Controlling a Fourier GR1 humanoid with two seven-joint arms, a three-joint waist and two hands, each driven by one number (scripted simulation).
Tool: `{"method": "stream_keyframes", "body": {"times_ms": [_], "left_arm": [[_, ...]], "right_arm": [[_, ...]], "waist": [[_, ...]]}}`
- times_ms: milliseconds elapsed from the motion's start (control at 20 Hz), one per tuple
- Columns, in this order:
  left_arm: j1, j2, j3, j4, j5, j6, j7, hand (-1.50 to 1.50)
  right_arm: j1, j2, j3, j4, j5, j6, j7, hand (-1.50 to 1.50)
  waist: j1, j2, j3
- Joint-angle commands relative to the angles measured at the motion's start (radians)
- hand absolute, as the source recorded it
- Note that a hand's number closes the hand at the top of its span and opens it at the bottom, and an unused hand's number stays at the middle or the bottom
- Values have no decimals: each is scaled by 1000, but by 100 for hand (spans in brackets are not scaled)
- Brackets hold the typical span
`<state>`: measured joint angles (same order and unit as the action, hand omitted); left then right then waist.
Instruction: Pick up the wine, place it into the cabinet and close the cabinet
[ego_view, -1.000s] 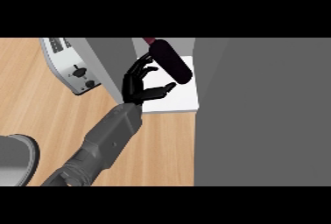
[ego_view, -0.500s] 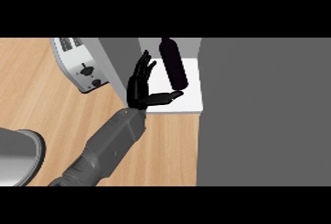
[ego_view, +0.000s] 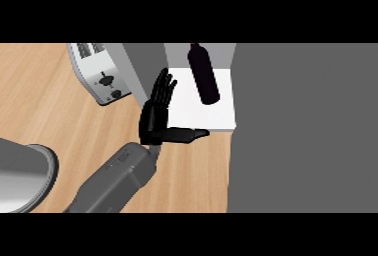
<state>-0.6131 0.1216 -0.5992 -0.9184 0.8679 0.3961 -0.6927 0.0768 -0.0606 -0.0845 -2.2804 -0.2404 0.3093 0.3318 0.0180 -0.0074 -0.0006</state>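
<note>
Fingers (ego_view: 164, 87) straight, holding nothing; wine (ego_view: 204, 75) upright in cabinet (ego_view: 221, 117), beside hand (ego_view: 157, 117)

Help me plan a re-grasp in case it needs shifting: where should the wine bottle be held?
Probably round the wide body of the wine bottle, coming from the robot hand side at its left; the bottle stands on the white shelf, neck to the back.

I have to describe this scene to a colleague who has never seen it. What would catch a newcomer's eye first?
The dark wine bottle stands out most, standing on the white cabinet shelf near the view's upper middle. Just left of it, a black hand is open with fingers straight, thumb pointing toward the shelf, not touching the bottle. A silver toaster sits on the wooden counter at the upper left.
</note>
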Motion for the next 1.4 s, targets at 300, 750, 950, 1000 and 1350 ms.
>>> {"method": "stream_keyframes", "body": {"times_ms": [300,750,950,1000,1350], "left_arm": [[319,217,-118,-698,-108,190,197,-150],[490,297,-116,-983,-220,237,305,-150],[606,332,-114,-1049,-237,260,247,-150],[611,324,-77,-992,-222,222,209,-150],[843,469,-23,-1230,-247,242,186,-150]], "right_arm": [[-9,-30,-32,-57,-58,-12,73,-150],[-42,-72,-7,-49,-40,35,85,150],[56,-121,85,-92,2,171,49,150],[25,-136,109,-29,16,204,31,150],[103,-145,232,-185,-130,204,206,150]], "waist": [[-4,0,1],[-12,4,1],[-8,1,1],[-5,5,1],[-2,1,0]]}}
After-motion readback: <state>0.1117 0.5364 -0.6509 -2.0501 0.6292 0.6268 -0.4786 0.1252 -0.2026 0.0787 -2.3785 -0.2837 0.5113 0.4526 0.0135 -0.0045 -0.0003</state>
